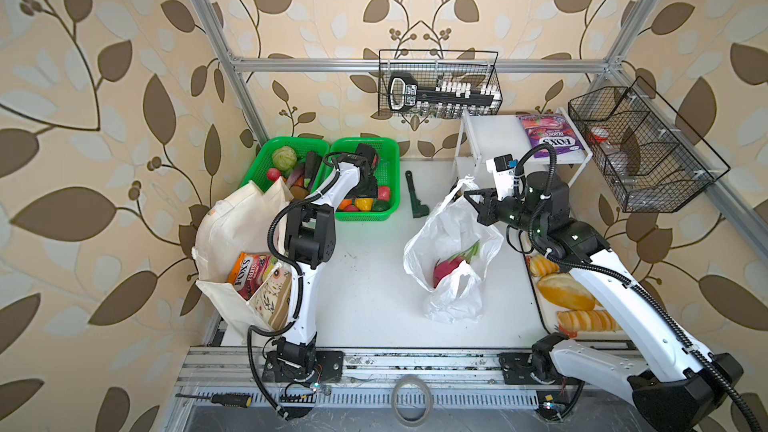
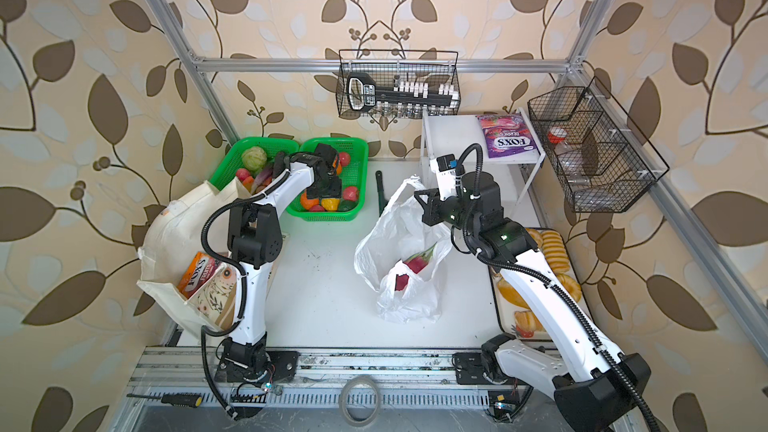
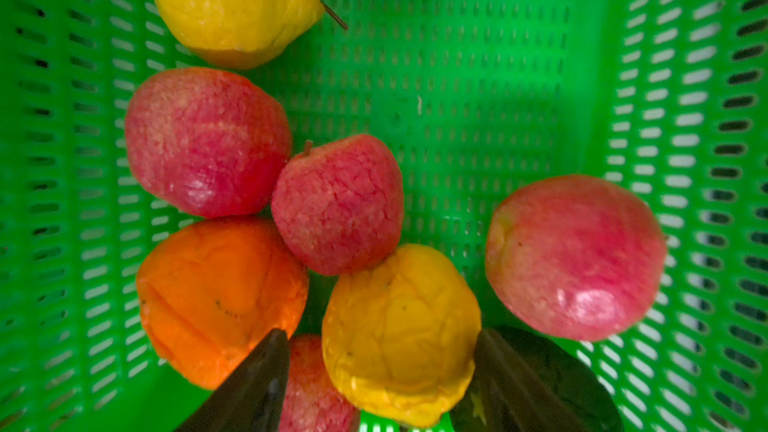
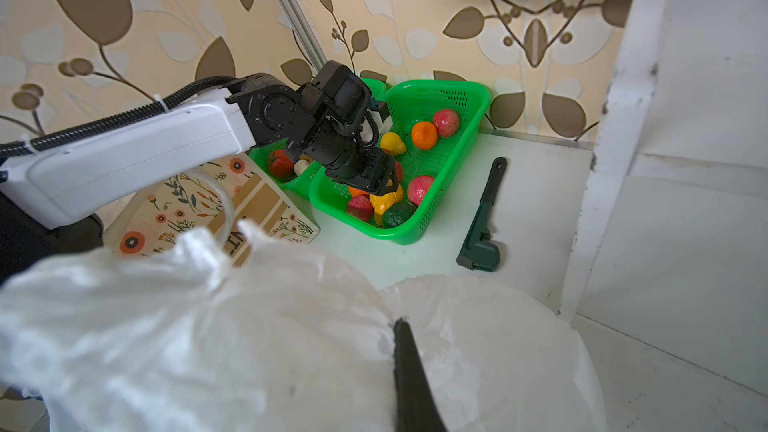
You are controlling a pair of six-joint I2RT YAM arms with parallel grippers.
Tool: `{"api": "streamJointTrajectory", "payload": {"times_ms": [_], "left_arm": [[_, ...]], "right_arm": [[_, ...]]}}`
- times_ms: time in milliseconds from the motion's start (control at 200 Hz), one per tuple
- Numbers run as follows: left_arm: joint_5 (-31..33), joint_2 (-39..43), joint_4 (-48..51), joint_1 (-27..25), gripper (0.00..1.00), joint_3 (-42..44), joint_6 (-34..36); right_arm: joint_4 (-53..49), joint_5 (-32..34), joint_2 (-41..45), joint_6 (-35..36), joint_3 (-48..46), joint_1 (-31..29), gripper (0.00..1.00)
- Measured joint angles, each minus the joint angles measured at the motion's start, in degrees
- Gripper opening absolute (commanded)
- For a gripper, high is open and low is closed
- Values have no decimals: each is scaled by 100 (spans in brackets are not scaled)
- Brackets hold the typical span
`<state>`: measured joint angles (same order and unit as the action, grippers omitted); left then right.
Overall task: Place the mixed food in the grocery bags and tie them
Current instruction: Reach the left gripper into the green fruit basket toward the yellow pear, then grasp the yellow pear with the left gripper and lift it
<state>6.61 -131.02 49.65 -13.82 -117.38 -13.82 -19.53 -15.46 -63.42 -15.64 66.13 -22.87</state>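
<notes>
The cloth tote (image 1: 232,222) stands at the left edge of the table (image 1: 365,280) with the FOX'S pouch (image 1: 246,274) in it, the vegetable basket (image 1: 291,141) and fruit basket (image 1: 391,178) sit side by side behind it, the plastic bag (image 1: 446,234) lies right of centre holding the dragon fruit (image 1: 448,267), and the wrench (image 1: 415,197) lies between fruit basket and shelf (image 1: 490,135).

The mesh basket (image 3: 478,89) holding the fruit was bright green. In it I saw a yellow pear (image 3: 399,334), mottled red-pink apples (image 3: 338,205) and an orange-coloured orange (image 3: 220,301). Beside the basket, the wrench (image 4: 482,218) was dark green. Further from it, the plastic bag (image 1: 449,226) was white, the dragon fruit (image 1: 446,271) inside pink with green tips; the tote (image 1: 237,222) was cream with an orange-flower print, its FOX'S pouch (image 1: 245,276) orange.
</notes>
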Motion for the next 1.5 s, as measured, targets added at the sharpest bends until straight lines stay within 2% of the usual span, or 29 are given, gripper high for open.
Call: {"api": "streamJointTrajectory", "payload": {"times_ms": [125,270,510,745,845,1040,1180,1280,1500], "left_arm": [[-85,-155,22,33,76,-63,85],[-221,-251,63,31,75,-68,177],[-330,-289,181,31,51,-103,363],[-518,-50,330,31,50,-92,363],[-828,658,216,31,50,227,330],[-1567,2914,-345,24,48,1263,136],[-2131,4207,-1003,-107,48,2085,-63],[-2417,4892,-1432,-487,47,2736,-136],[-2796,5877,-2514,-1904,44,3921,-140]], "right_arm": [[0,-20,-2,0,0,0,0],[0,-33,-33,-2,0,0,0],[2,-107,-96,-50,0,0,0],[4,-107,-120,-153,0,13,0],[9,-111,-160,-260,0,76,0],[83,-153,-267,-531,0,339,0],[120,-192,-350,-691,0,433,0],[136,-210,-400,-787,0,442,0],[184,-221,-428,-927,0,461,0]]}}
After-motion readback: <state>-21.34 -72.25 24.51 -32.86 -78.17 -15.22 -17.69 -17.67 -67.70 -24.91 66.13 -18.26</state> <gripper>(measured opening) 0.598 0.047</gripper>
